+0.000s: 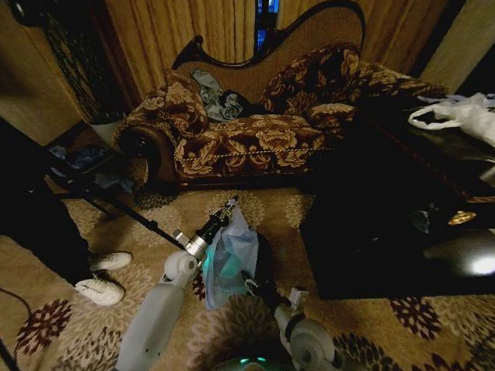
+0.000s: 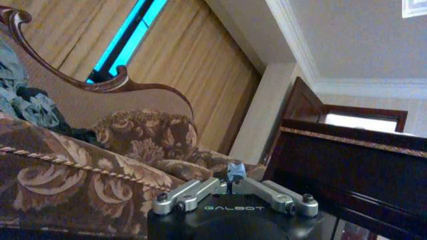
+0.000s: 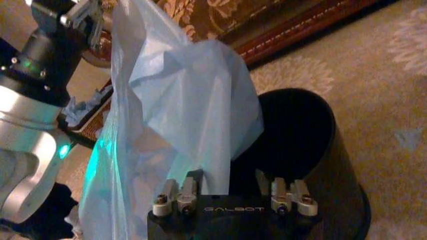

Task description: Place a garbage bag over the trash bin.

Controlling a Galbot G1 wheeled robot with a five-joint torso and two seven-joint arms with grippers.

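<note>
The pale blue garbage bag [image 1: 229,264] hangs crumpled above the carpet, held up by its top. My left gripper [image 1: 229,204] is shut on that top edge, and a scrap of blue film shows pinched between its fingertips [image 2: 233,174]. The trash bin [image 1: 266,263], small, round and black, stands upright on the carpet right beside the bag. In the right wrist view the bag [image 3: 180,100] hangs to the left of the bin [image 3: 307,145], whose mouth is dark and uncovered. My right gripper [image 3: 233,187] hovers just above the bin's rim, open, with the film's lower edge hanging between its fingers.
A patterned sofa [image 1: 253,136] with a grey-blue garment [image 1: 215,96] stands ahead. A black low table [image 1: 397,228] on the right carries a white plastic bag [image 1: 470,114]. A person's white shoes [image 1: 104,278] and a tripod leg [image 1: 125,211] are on the left.
</note>
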